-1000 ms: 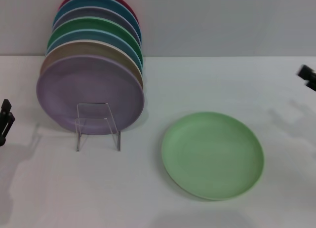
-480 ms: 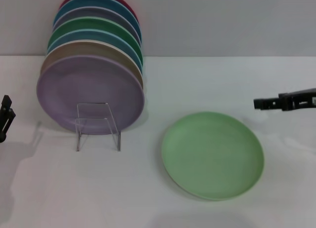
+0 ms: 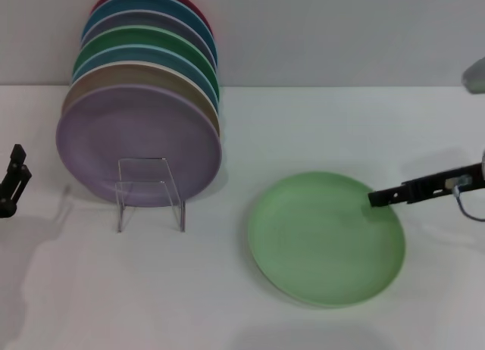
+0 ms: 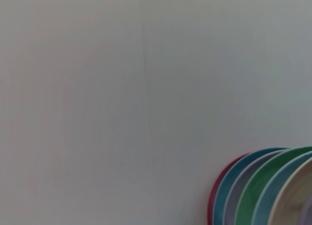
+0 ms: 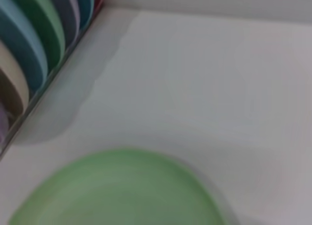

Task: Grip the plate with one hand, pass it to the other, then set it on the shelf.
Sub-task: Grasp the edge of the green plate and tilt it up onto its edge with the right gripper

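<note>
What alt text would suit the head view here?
A pale green plate lies flat on a white table, the right gripper reaching over its edge. Coloured plates stand in a clear rack; the left gripper waits at the table's left edge.

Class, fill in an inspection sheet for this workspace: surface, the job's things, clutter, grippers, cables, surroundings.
Surface: white table, no spills seen.
Job's things: pale green plate lies flat on the table; clear shelf holds a row of upright plates, lilac plate in front.
Clutter: nothing seen.
Grippers: right gripper reaches over the green plate's right rim; left gripper sits at the table's left edge, apart from everything.
Cables: a thin loop by the right wrist.
Surroundings: plain grey wall.
</note>
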Robot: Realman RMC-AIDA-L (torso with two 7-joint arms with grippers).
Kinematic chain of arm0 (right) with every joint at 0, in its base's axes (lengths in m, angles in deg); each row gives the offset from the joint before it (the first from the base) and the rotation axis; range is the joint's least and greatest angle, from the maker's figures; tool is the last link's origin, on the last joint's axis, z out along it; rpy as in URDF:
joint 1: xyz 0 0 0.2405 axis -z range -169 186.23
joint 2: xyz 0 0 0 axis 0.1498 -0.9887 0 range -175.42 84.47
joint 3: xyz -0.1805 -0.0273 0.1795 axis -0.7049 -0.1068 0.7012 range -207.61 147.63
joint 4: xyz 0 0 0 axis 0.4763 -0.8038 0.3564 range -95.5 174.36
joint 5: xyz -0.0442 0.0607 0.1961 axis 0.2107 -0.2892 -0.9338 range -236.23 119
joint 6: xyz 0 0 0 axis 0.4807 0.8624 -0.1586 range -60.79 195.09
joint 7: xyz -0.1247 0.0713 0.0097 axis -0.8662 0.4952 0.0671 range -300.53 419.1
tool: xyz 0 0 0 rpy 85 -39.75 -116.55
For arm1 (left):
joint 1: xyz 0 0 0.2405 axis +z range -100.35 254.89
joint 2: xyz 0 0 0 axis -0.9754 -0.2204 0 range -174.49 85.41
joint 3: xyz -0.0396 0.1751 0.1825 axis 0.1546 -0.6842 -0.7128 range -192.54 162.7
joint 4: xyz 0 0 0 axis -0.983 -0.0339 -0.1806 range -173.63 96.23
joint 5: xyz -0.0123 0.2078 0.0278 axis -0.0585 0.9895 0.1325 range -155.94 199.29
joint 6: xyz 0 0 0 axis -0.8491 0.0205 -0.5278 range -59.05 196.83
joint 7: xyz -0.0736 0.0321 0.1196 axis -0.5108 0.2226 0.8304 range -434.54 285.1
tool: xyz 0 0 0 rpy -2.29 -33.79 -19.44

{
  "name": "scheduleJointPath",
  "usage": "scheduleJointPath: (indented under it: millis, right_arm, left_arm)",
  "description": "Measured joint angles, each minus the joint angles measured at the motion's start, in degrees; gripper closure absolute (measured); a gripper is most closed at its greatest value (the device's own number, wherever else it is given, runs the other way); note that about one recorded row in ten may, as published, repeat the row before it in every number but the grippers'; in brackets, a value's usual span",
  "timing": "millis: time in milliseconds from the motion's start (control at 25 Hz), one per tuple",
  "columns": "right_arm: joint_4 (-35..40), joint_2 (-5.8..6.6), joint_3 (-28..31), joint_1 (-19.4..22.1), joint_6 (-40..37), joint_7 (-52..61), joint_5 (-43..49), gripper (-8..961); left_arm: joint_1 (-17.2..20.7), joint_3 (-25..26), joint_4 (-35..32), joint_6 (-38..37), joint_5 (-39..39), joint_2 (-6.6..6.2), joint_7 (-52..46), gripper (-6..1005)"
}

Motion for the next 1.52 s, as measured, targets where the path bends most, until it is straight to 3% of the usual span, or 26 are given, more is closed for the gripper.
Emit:
scheduleJointPath:
  millis: [440,960,1320,1520]
  right_arm:
    - [5.3,-0.15,-1.3,-2.5,-1.5,0.5,3.2,185]
    - [6.7,-0.02,-3.5,-3.9,-2.4,2.3,4.0,200]
    - [8.9,0.09,-7.5,-6.9,-2.6,5.5,8.7,210]
    - [8.5,0.1,-9.1,-7.2,-2.6,5.6,9.1,452]
  left_arm:
    - [-0.3,-0.4,0.2,-0.1,0.0,0.0,0.0,226]
    - [-0.6,-0.4,0.1,0.0,0.0,0.09,-0.7,232]
    - [-1.2,-0.4,0.0,0.1,0.0,0.09,-0.7,237]
    - [-1.4,-0.4,0.1,0.7,0.0,0.09,-0.7,240]
